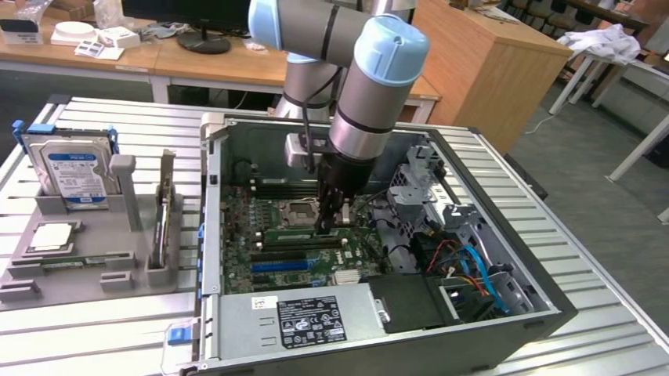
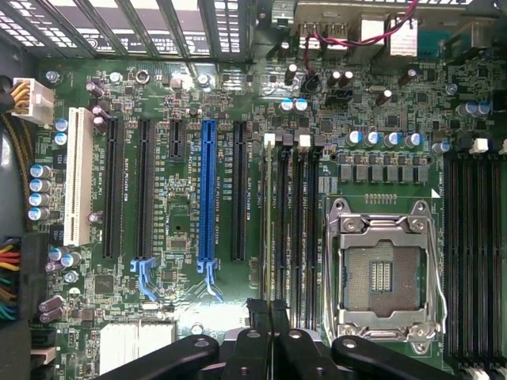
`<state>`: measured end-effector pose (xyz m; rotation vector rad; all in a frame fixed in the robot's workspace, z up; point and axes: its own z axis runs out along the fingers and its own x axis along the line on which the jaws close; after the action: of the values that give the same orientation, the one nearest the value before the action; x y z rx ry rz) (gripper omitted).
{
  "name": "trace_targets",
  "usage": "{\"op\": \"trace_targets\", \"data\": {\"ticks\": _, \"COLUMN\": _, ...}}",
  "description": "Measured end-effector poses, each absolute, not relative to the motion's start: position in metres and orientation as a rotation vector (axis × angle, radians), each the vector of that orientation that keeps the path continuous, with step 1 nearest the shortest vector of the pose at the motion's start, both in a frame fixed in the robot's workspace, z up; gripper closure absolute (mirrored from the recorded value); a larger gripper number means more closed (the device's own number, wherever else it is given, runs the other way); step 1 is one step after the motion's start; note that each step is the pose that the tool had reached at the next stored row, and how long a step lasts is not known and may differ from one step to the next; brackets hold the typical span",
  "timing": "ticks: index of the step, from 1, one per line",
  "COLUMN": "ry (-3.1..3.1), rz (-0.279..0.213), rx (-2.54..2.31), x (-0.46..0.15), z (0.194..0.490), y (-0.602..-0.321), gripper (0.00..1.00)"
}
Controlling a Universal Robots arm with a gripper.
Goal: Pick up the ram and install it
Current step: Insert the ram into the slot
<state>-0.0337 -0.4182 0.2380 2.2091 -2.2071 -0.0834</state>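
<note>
Looking down past the gripper, jaws pressed together, onto a green motherboard. Closest to the tips, black memory slots, lying between an empty processor socket and a blue expansion slot, white slot farther out.

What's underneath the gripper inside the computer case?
Black memory slots beside the empty processor socket, with a thin green stick, likely the ram, along one. The gripper covers their near ends.

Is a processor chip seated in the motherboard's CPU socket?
No, the CPU socket shows its bare contact grid, with no chip on it.
</note>
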Motion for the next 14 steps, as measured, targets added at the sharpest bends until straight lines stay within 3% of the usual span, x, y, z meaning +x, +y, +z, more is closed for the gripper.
{"op": "trace_targets", "data": {"ticks": 14, "ry": -2.217, "rz": -0.083, "rx": 2.2, "x": -0.0337, "z": 0.2379, "y": -0.419, "gripper": 0.88}}
